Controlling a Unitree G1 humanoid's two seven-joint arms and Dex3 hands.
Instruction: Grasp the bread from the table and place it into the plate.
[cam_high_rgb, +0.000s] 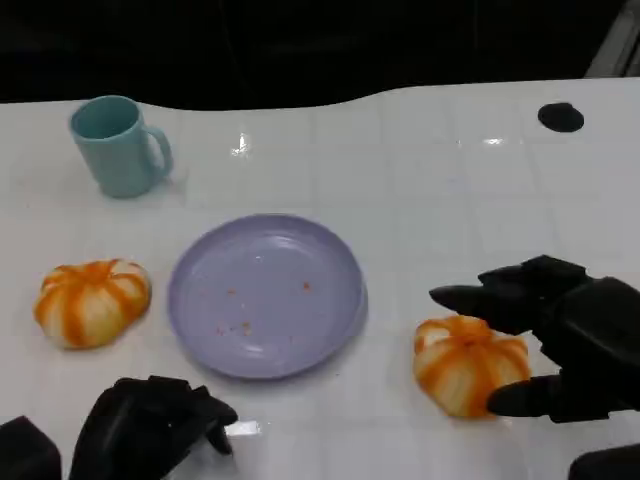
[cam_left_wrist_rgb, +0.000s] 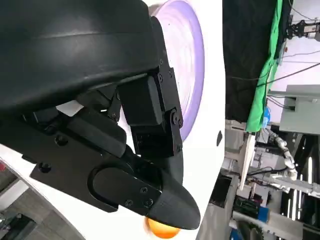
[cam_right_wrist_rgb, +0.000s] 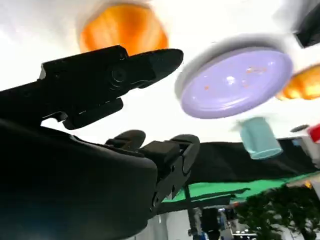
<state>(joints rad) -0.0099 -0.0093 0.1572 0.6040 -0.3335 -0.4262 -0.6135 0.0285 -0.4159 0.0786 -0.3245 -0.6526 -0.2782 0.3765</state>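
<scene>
Two round orange-and-white breads lie on the white table. One bread (cam_high_rgb: 462, 360) (cam_right_wrist_rgb: 122, 27) sits right of the lilac plate (cam_high_rgb: 265, 295) (cam_right_wrist_rgb: 235, 82) (cam_left_wrist_rgb: 192, 65). My right hand (cam_high_rgb: 560, 340) (cam_right_wrist_rgb: 100, 150) is spread above it, fingers over its far side and thumb over its near right edge, without closing on it. The other bread (cam_high_rgb: 92, 300) (cam_right_wrist_rgb: 302, 82) lies left of the plate. My left hand (cam_high_rgb: 150, 425) (cam_left_wrist_rgb: 125, 125) rests near the front edge with its fingers curled in on nothing. An orange sliver of bread (cam_left_wrist_rgb: 162, 231) peeks past it.
A light blue mug (cam_high_rgb: 118, 145) (cam_right_wrist_rgb: 257, 137) stands at the back left. A small black object (cam_high_rgb: 560, 117) lies at the back right. The plate holds only a few crumbs. The table's far edge runs along a dark background.
</scene>
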